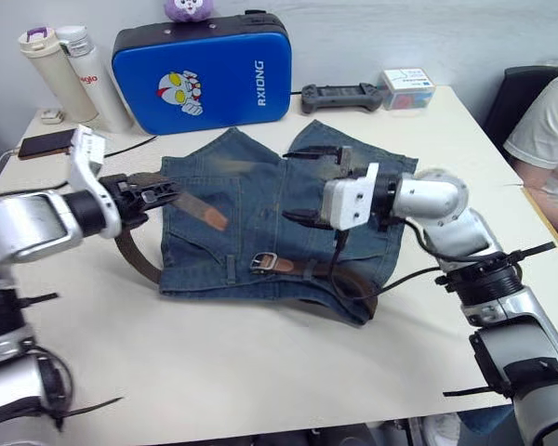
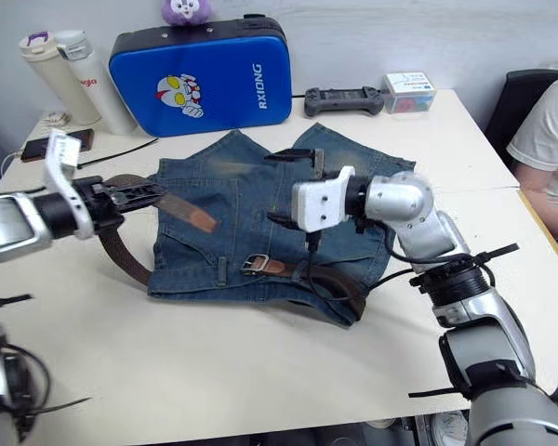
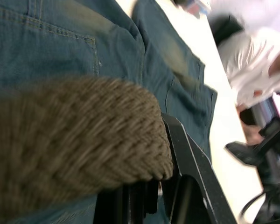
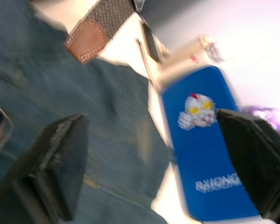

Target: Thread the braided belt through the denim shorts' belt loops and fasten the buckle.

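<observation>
The denim shorts (image 1: 260, 204) lie flat mid-table, waistband toward the front edge. My left gripper (image 1: 158, 193) is shut on the braided belt (image 1: 135, 255) near its tan tip (image 1: 214, 218), which hangs just above the shorts' left side. From there the belt curves down off the left edge and runs along the waistband. The silver buckle (image 1: 264, 262) rests on the waistband, close to a belt loop (image 1: 231, 269). My right gripper (image 1: 307, 184) hovers open over the middle of the shorts, holding nothing. The right wrist view shows its spread fingers (image 4: 56, 163) and the tan tip (image 4: 86, 42).
A blue hard case (image 1: 203, 72) stands behind the shorts, with two bottles (image 1: 65, 70) and a phone (image 1: 45, 143) at the back left. A black controller (image 1: 342, 95) and a small box (image 1: 407, 88) lie at the back right. A person (image 1: 549, 121) sits at the right.
</observation>
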Controlling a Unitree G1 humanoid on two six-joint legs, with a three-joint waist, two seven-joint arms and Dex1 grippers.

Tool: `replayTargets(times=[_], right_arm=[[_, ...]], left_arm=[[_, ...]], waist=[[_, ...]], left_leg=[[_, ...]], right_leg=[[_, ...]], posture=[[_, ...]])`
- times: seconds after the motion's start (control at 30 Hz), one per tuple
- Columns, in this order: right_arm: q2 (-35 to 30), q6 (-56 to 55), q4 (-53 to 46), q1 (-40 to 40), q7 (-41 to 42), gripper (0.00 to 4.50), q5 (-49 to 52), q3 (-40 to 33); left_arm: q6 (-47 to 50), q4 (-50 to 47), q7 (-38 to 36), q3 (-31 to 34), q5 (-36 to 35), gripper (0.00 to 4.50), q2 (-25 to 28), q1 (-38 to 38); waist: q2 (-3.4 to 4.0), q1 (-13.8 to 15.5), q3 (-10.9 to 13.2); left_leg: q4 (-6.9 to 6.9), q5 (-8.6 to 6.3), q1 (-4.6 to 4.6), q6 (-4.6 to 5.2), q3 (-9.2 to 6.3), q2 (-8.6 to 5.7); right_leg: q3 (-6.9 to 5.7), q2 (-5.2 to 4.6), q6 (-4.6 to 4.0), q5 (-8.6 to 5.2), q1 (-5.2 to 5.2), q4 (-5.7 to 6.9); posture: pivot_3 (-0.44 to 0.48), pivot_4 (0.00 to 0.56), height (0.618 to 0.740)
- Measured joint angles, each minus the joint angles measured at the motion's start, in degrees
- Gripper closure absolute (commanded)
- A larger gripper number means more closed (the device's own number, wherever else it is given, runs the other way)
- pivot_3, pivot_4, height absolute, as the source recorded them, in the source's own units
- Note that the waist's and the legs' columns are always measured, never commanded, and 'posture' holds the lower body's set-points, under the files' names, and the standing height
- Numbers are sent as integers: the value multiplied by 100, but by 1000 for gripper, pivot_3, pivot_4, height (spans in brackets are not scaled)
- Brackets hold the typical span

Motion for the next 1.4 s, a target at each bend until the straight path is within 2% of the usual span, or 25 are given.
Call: replayTargets(times=[0.1,0.27,0.43,0.57,0.7,0.83,1.1,1.4], right_arm=[[-380,1678,-741,92,664,53,724,7],[-523,3670,-1482,314,787,53,1497,-13],[-915,4914,-1934,380,779,53,1864,-88],[-1100,5674,-2236,435,796,53,2376,-435],[-1240,6221,-2436,388,765,53,2730,-669],[-1237,6761,-2428,72,563,53,2952,-707],[-1274,6981,-2247,-51,462,53,2965,-725],[-1276,6921,-2157,-52,438,53,2871,-699]], left_arm=[[-158,-417,-404,-106,49,4500,208,481],[-641,-1065,-1201,-78,124,4500,272,922],[-1097,-1285,-1322,-83,243,4500,295,1577],[-1340,-1376,-1328,-68,760,4500,341,2107],[-1536,-1550,-1369,-41,808,4500,326,2389],[-1677,-1942,-1468,-102,1174,4500,248,2528],[-2140,-1946,-1292,-175,1812,4500,-430,2733],[-2413,-2031,-1179,-353,1841,4500,-1108,2756]], waist=[[0,51,1],[6,122,4],[11,156,8],[12,158,9],[12,174,9],[13,168,9],[12,179,10],[12,193,10]], left_leg=[[4,-2,-6,1,-8,1],[-3,-5,-5,0,10,8],[-4,-16,-6,2,13,13],[-5,-21,-6,5,20,15],[-3,-28,-6,7,21,18],[-4,-29,-6,8,28,18],[-2,-35,-7,14,32,20],[0,-35,-7,14,33,20]], right_leg=[[-5,0,-2,6,1,-11],[-1,1,-9,14,-5,-15],[-1,4,-10,14,-7,-21],[3,4,-10,14,-7,-23],[3,5,-10,14,-4,-28],[7,5,-10,14,-5,-29],[7,6,-9,15,-4,-35],[6,6,-8,15,-2,-36]], posture=[[0,150,740],[0,150,740],[0,150,740],[0,150,740],[0,150,740],[0,150,740],[0,150,740],[0,150,740]])
